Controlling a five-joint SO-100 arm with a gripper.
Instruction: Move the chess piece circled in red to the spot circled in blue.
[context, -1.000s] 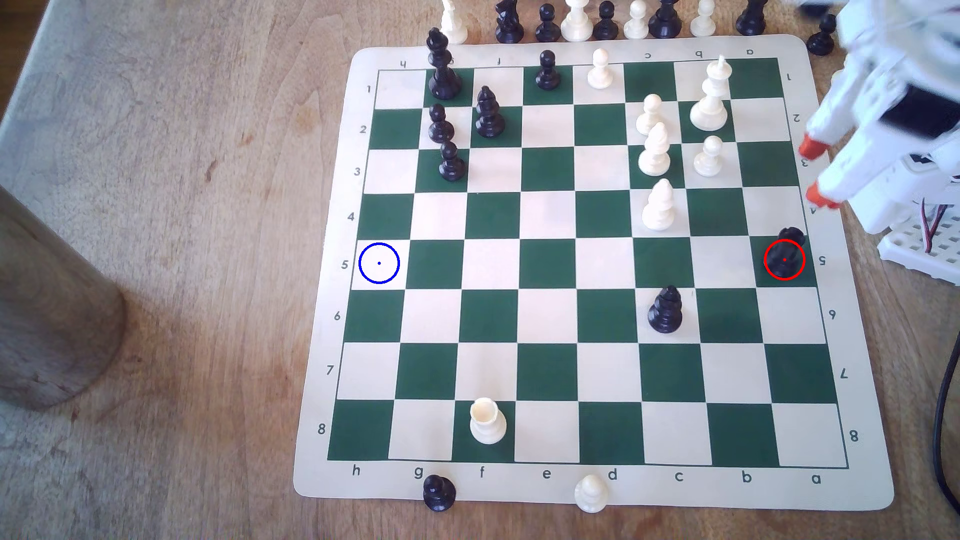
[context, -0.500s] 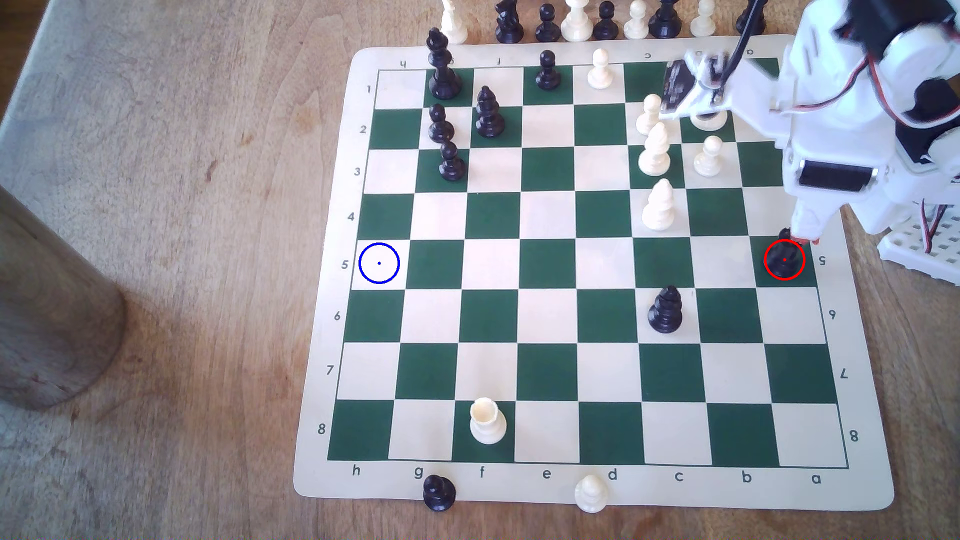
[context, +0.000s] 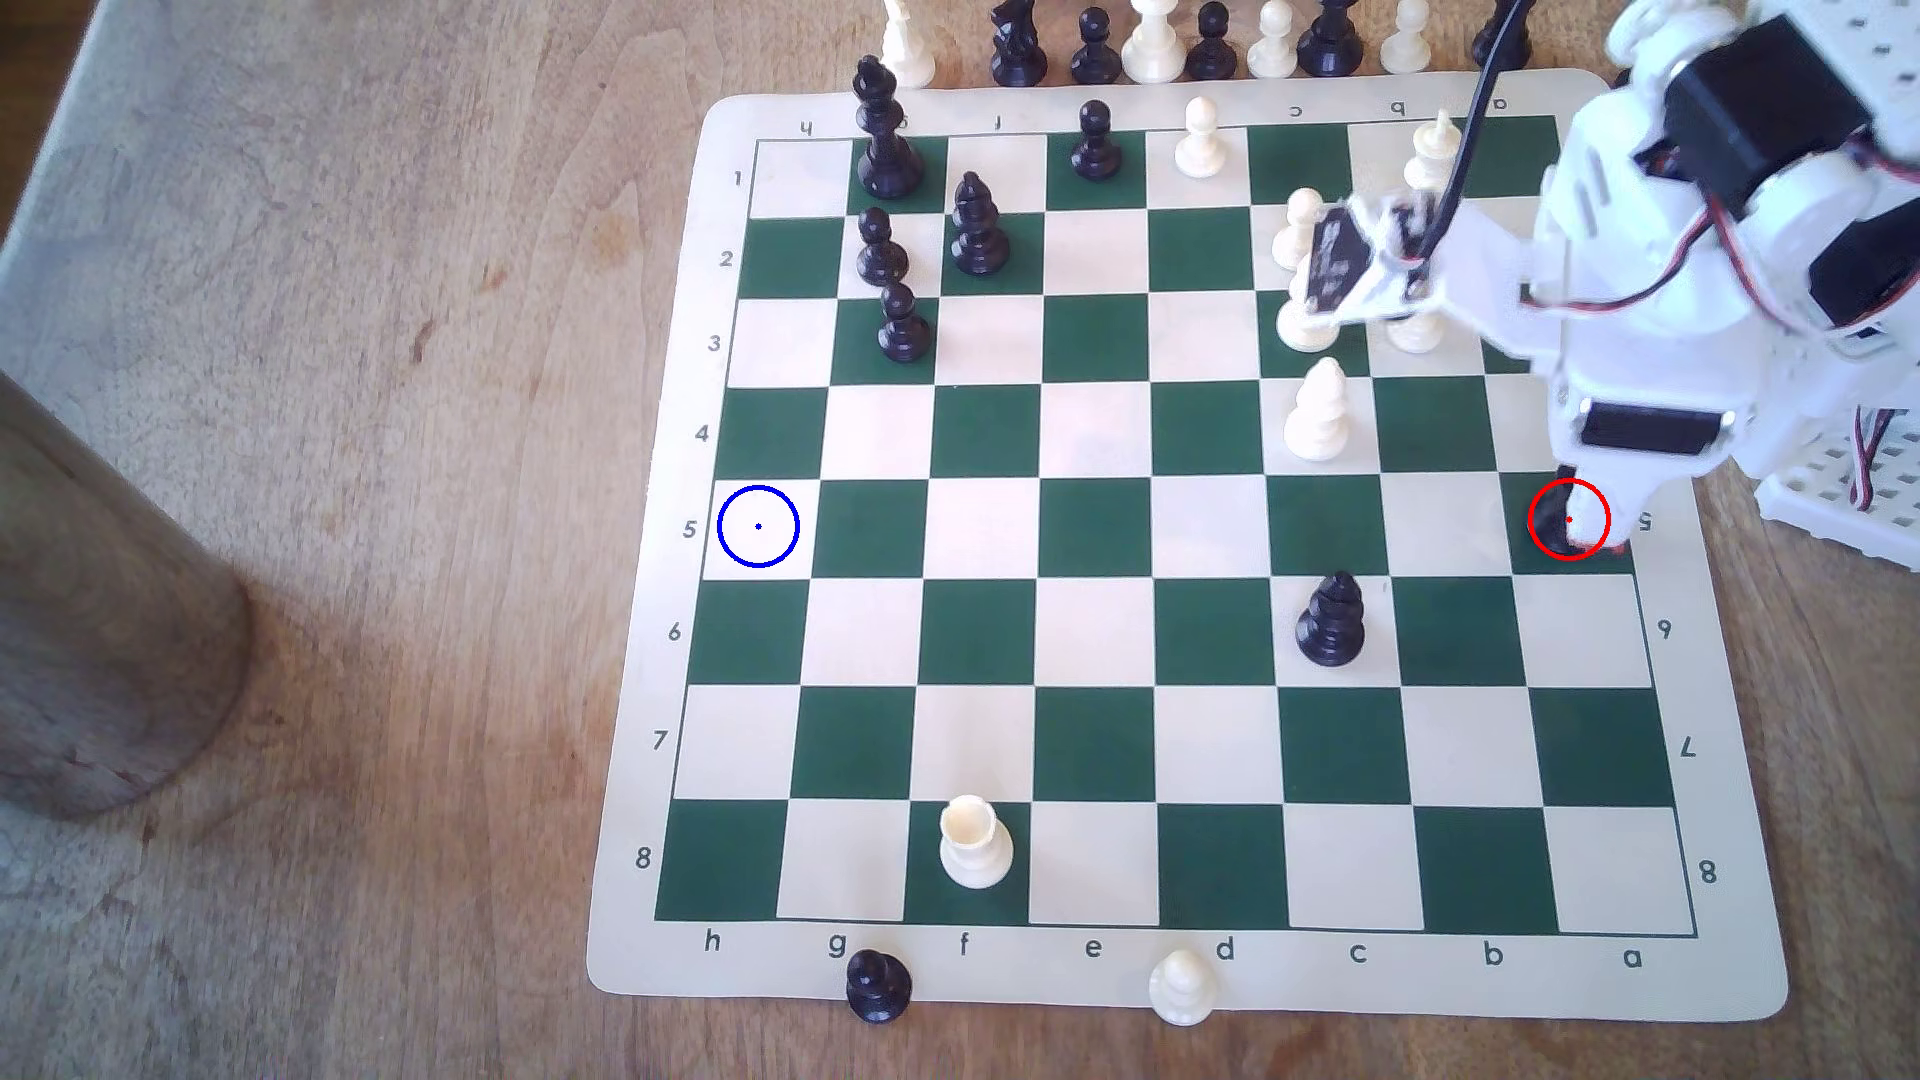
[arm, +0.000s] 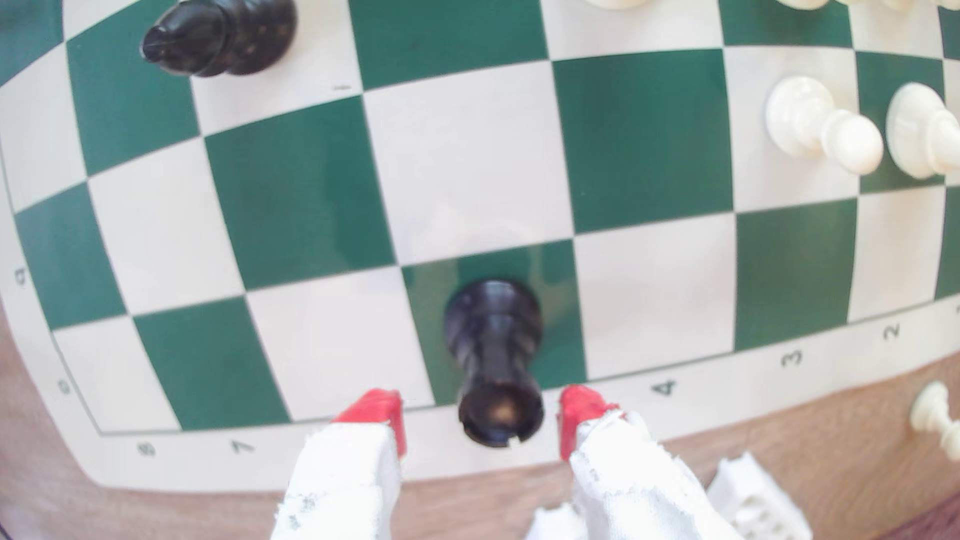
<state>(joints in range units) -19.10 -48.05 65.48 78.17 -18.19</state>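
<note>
Two red-tipped jaws apart, flanking black rook (arm: 496, 363) on square a5

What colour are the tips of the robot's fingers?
Red, on white fingers; the wrist view shows them best.

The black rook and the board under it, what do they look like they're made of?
The black rook looks like moulded plastic with a semi-gloss finish, judging by soft highlights along its ribbed body. The board seems a thin flexible vinyl mat: rounded corners, printed squares, lying flat on the wood.
</note>
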